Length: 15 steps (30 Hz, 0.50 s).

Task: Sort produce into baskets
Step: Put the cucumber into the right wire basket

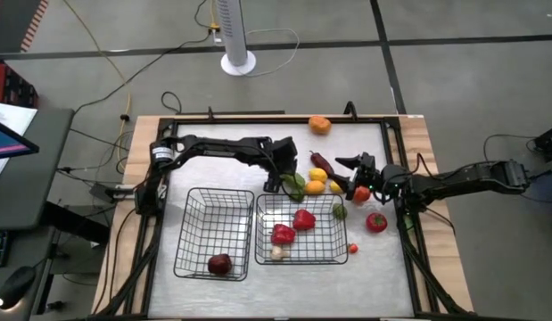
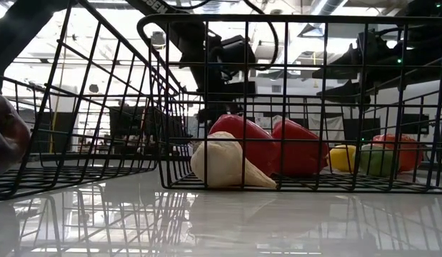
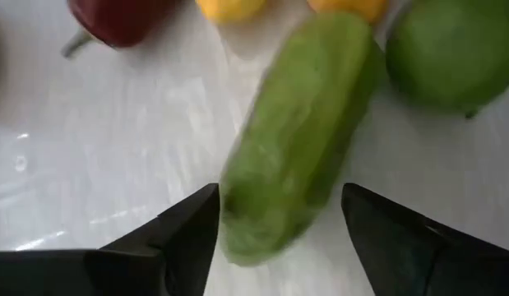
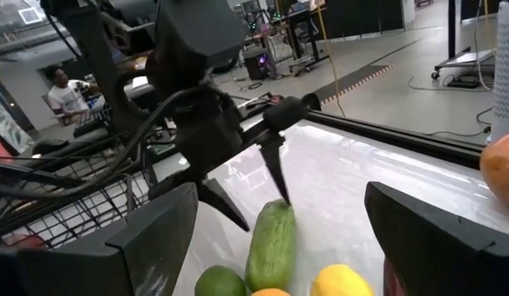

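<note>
The cucumber [image 3: 299, 131] lies flat on the white worktop [image 1: 226, 156] just behind the right-hand basket [image 1: 300, 231], in a cluster with a lime [image 3: 451, 51], a lemon [image 1: 317, 175] and a dark red pepper [image 3: 114, 18]. It looks smooth-skinned, firm and probably light (likely a toy piece, so a glossy surface that may slip). Being long and rounded, it would best be taken across its narrow width near the middle; a hold at the tip could let it swing or roll out.

The left tool [image 3: 275, 222] hangs right over the cucumber's near end, its two fingers spread apart and straddling that end, not yet closed on it. In the view from above, the left arm reaches across from the worktop's left side and bends down onto the cluster.

The right tool [image 1: 356, 171] hovers close by on the other side of the cluster, its fingers also wide apart and holding nothing. The right-hand basket already holds two red peppers [image 2: 274, 146] and a pale garlic bulb [image 2: 224, 164]; the left basket [image 1: 213, 234] holds one dark red fruit [image 1: 219, 264].
</note>
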Motion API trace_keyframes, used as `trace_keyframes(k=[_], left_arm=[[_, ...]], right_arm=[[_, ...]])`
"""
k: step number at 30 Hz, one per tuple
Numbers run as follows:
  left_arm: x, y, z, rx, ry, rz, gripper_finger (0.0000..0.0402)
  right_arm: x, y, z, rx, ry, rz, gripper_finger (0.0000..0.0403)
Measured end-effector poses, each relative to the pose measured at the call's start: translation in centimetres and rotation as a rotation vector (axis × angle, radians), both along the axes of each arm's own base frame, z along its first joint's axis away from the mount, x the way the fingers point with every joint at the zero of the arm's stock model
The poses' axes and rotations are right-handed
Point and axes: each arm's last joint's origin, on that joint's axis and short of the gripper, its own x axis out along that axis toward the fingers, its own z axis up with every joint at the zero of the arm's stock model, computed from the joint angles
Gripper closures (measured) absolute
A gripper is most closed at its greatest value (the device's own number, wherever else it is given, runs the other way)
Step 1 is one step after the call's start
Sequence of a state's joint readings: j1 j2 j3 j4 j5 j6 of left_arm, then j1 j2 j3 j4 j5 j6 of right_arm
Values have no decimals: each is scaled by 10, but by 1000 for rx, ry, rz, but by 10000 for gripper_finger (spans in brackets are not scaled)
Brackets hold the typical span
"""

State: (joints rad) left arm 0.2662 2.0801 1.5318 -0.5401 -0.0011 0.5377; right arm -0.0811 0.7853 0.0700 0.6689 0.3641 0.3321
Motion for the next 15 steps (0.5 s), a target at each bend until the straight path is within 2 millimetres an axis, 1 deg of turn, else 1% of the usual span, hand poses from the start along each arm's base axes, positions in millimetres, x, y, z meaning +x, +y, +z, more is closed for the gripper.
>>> trace_keyframes(k=[5,11,13,15], left_arm=[[2,-3,1,1,18,-7,165],[3,-5,-11,10,64,-6,168],[2,-7,-13,35,91,-4,177],[4,-8,-14,59,82,-13,191]], right_arm=[[0,0,0,0,1,0,23],[0,0,-1,0,5,0,23],[0,0,0,0,-1,0,23],[0,0,0,0,2,0,23]])
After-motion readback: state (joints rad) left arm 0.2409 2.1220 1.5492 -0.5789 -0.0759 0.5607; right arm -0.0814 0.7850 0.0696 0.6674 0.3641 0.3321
